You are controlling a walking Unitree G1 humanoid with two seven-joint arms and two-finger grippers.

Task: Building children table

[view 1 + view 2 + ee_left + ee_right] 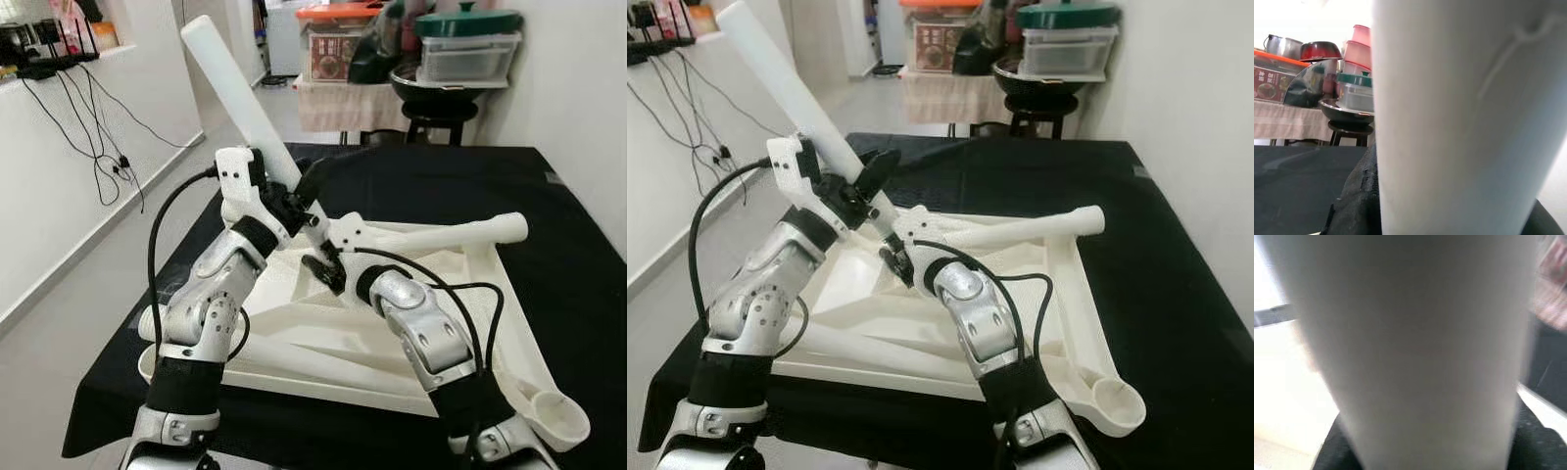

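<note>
Table leg (240, 93), a long white tapered post, slants up and away from the left gripper (294, 201), which pinches it about a third of the way up from its lower end. Just below that grip the right gripper (326, 262) meets the leg's lower end, its fingers pressed close around the base; in both wrist views the white shaft sits hard against the lens. Under both grippers lies the overturned white tabletop (313, 352), its ribbed underside up, on a black-covered table (578, 245). Beyond the right gripper a second leg (441, 233) lies across the frame, and nearer the robot a round corner socket (558, 416) stands open.

The leg's heavy upper length hangs well past the left gripper, so my worry is leverage: a loose pinch could let it swing or slip. Entering its mount at this slant, it might jam or cross-seat. Pushing hard may also slide the tabletop on the cloth, or knock the loose leg.

On the boxes behind the grippers print shows on a reddish label (333, 54), too small to read.
</note>
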